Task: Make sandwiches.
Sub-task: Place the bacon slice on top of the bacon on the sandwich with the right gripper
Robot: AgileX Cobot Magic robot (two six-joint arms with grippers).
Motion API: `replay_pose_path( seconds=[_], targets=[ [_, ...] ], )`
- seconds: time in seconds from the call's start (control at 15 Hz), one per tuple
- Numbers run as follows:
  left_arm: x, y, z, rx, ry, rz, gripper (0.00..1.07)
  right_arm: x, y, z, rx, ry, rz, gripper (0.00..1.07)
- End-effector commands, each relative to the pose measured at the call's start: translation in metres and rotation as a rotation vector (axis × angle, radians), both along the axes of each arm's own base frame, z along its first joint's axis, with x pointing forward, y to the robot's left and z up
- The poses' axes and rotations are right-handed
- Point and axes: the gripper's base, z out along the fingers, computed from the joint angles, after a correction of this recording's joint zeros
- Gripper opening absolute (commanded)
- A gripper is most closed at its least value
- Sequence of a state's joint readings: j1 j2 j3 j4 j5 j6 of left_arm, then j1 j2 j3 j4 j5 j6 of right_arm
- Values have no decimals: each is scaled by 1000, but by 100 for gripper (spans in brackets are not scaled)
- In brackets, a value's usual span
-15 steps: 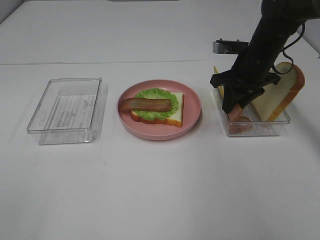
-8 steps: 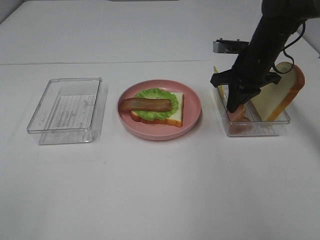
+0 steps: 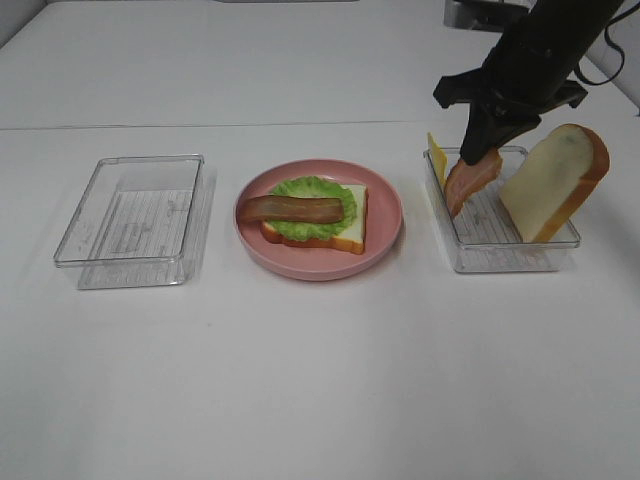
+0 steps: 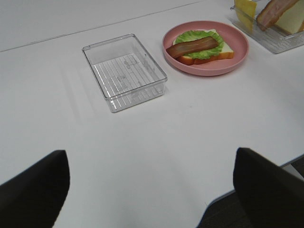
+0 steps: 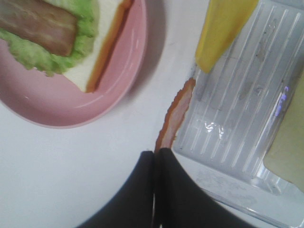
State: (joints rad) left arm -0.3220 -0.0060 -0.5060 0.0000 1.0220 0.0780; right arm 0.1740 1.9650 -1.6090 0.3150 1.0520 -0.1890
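A bacon strip (image 3: 470, 183), judged light and limp, is pinched by one end in the right claw (image 3: 474, 155) above the right tray (image 3: 505, 262). The part-built sandwich (image 3: 318, 212) lies on the pink plate (image 3: 385, 240); the left claw (image 4: 149, 153) is spread wide, empty.

The right arm (image 3: 548, 45) enters from the top right of the high view. It is black and slopes down toward the middle, with the wrist bent so that the right gripper (image 3: 484, 152) points downward. Its jaws are pressed together. The two dark fingers (image 5: 141, 190) meet at their tips and pinch the upper end of a bacon strip (image 3: 468, 185), which hangs beneath them. The left gripper (image 4: 149, 159) hovers well above the surface with its jaws spread wide. Only the ends of its two dark fingers show.
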Motion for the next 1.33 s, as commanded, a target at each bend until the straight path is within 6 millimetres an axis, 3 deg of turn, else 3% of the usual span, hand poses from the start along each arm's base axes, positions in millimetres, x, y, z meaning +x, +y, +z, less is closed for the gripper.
replay_pose_path(
  seconds=[0.07,0.13,0.4,0.47,0.67,0.8,1.2,1.33],
  targets=[
    [-3,1,-2,-2,-12,0,87,-7,3,24,64,-53,19,0],
    [-3,1,-2,-2,-12,0,87,-12,11,40,170,-86,43,0],
    [-3,1,-2,-2,-12,0,87,-13,39,54,458,-137,113,0],
    [-3,1,-2,-1,-12,0,87,-6,60,48,525,-195,115,0],
    [-3,1,-2,-1,-12,0,87,3,82,27,561,-189,72,0],
    [-3,1,-2,-1,-12,0,87,11,97,-2,607,-130,47,0],
    [-3,1,-2,-1,-12,0,87,29,113,-66,812,23,-82,0],
    [-3,1,-2,-1,-12,0,87,32,110,-80,750,16,-90,0]
  ],
)
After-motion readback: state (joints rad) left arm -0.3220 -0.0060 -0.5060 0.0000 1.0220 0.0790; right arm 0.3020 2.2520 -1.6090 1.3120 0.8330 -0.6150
